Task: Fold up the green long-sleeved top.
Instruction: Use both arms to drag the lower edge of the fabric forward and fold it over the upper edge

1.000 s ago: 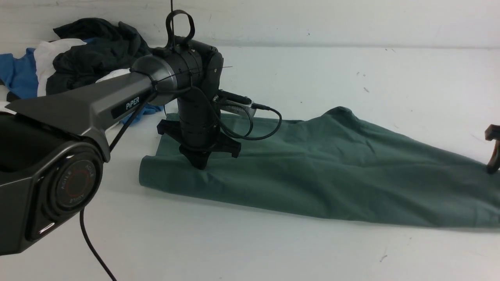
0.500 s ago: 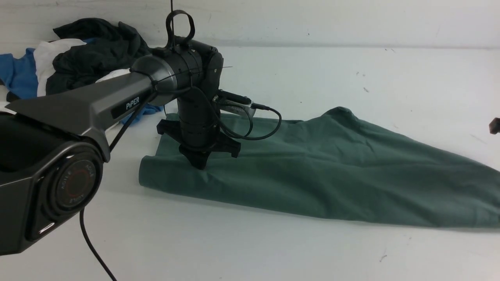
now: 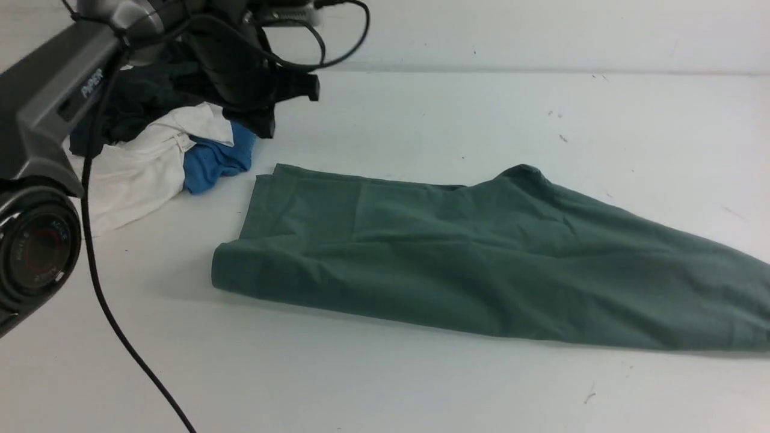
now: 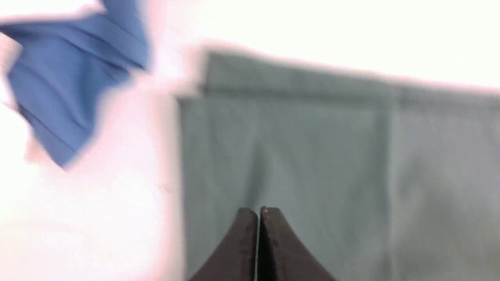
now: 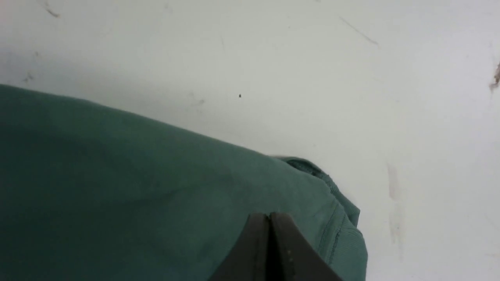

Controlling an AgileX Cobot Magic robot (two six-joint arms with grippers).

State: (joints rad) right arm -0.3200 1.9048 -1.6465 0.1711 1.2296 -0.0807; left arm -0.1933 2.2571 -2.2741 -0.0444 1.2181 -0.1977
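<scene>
The sage-green cotton long-sleeved top (image 3: 481,270) lies as a long folded band across the middle of the white worktop (image 3: 541,108). Its squared end sits near the left side, and its tapering end runs off toward the right edge. My left gripper (image 4: 258,211) hangs above that squared end with its fingers pressed together on nothing. My right gripper (image 5: 269,215) is likewise closed and empty over the ribbed end of the cloth. I judge the lengthwise folds done and an end-over-end fold due next. To do it well I should spread both sets of fingers first. Then I should come down on the two corners of one end and pinch through every layer. The end should travel low so the band does not unroll, and land edge on edge. The loose pile of blue, white and black garments (image 3: 174,150) at the far left corner sits close, so I should keep my left arm off it.
</scene>
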